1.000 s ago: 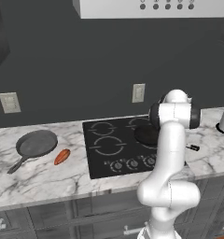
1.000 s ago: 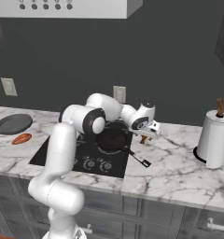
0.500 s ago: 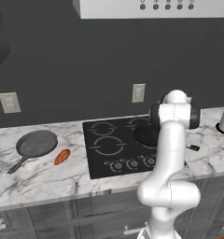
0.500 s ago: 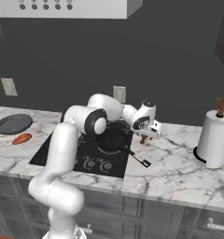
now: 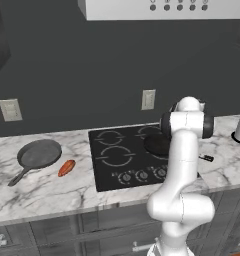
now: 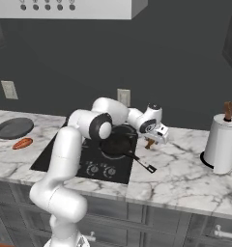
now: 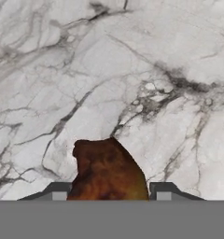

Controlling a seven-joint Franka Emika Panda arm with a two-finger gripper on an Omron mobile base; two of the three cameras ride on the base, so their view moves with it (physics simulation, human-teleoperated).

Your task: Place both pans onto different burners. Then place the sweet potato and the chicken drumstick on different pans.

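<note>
Right, gripper (image 6: 153, 140) is down over the chicken drumstick (image 7: 109, 170), which lies on the marble bench (image 6: 185, 173) just right of the cooktop (image 5: 123, 165), near the black pan (image 6: 117, 144) already sitting on a right-hand burner. In the hand view the drumstick lies directly between the two fingertips (image 7: 58, 190), one either side, with its long axis running away from the camera and across the closing line, its narrower end pointing away from the hand. So the squeeze lands on its short width, which is what we want. Jaws are partway in; I can't tell from the frames whether the pads are touching the meat yet. Grey pan (image 5: 38, 154) and sweet potato (image 5: 66, 168) lie on the bench left of the cooktop, the potato's long axis diagonal.
</note>
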